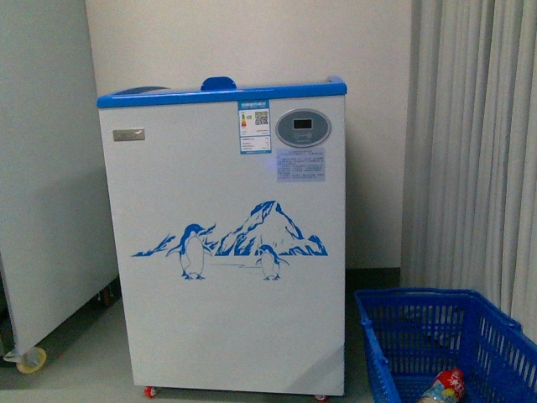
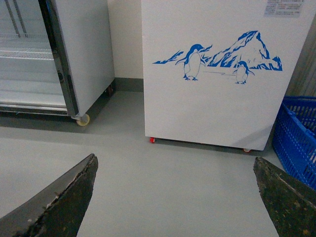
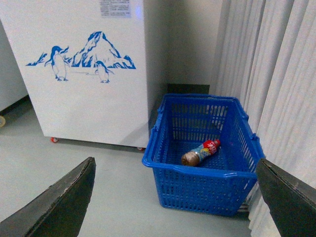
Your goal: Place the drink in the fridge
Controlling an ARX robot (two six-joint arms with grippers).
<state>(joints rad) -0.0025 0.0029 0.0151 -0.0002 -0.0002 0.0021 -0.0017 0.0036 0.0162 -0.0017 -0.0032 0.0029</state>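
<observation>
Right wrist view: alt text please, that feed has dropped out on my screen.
A red-labelled drink bottle lies on its side in a blue basket on the floor, beside the penguin-decorated white fridge. The right gripper is open and empty; pale curtains hang by the basket.

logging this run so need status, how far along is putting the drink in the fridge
Nothing looks done yet. The drink lies on its side in the blue basket beside the fridge. Nothing is in hand: the left gripper and right gripper are both open and empty. Left to do: lift the drink out and get it into the fridge.
</observation>
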